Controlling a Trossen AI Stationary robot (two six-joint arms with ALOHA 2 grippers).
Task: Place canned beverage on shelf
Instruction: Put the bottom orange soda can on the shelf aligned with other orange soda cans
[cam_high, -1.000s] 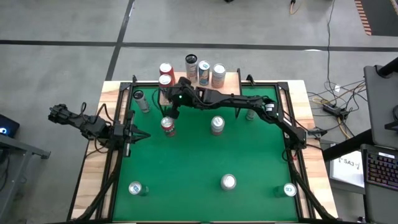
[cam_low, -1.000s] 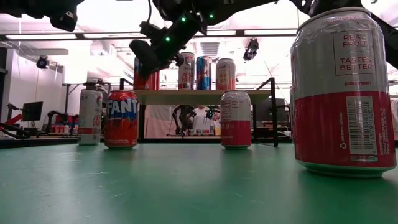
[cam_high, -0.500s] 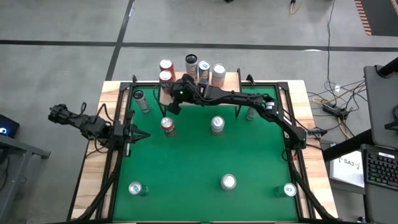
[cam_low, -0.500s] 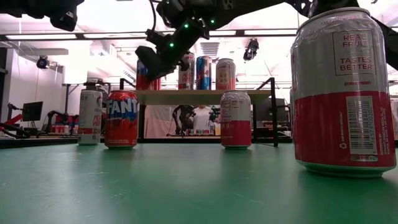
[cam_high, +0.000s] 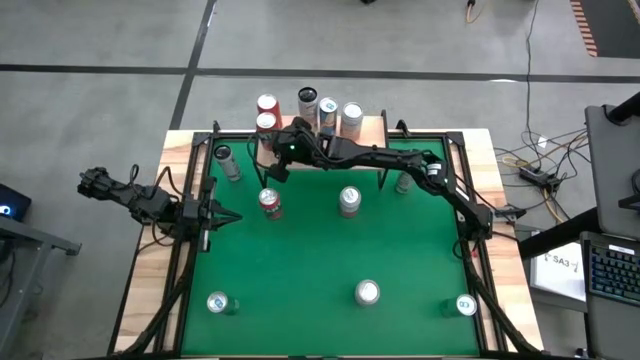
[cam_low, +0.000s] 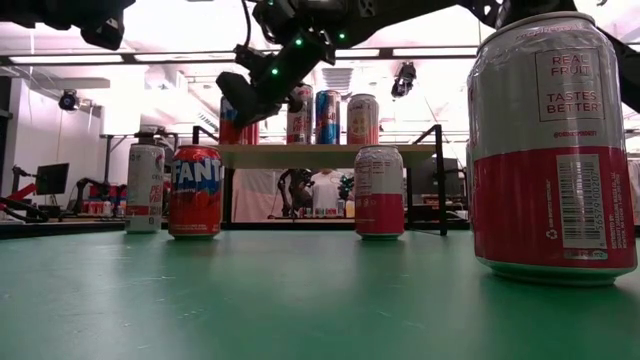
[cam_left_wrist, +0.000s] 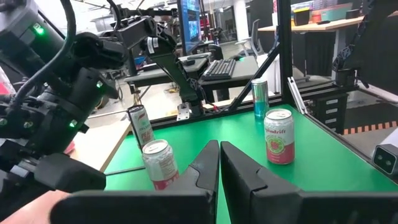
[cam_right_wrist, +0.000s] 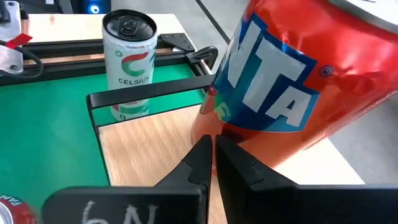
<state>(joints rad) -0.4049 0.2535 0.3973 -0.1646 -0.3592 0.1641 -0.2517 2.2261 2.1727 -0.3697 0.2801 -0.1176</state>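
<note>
At the shelf's (cam_high: 372, 128) far-left corner, the right gripper (cam_high: 272, 170) is hovering with fingers pressed together, gripping nothing, just beside the red Fanta can (cam_right_wrist: 298, 81) standing there. Any swing leftward is risking toppling it. Near the table's left edge, the left gripper (cam_left_wrist: 219, 163), also closed and empty, is waiting.

FANTA: red can (cam_low: 195, 192) | CELSIUS: white can (cam_right_wrist: 129, 66) | "REAL FRUIT TASTES BETTER": near can (cam_low: 553, 145)

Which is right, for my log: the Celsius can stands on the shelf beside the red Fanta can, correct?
No. The right wrist view shows the Celsius can on the green table beside the shelf, not on it; the red Fanta can does stand on the shelf.
</note>
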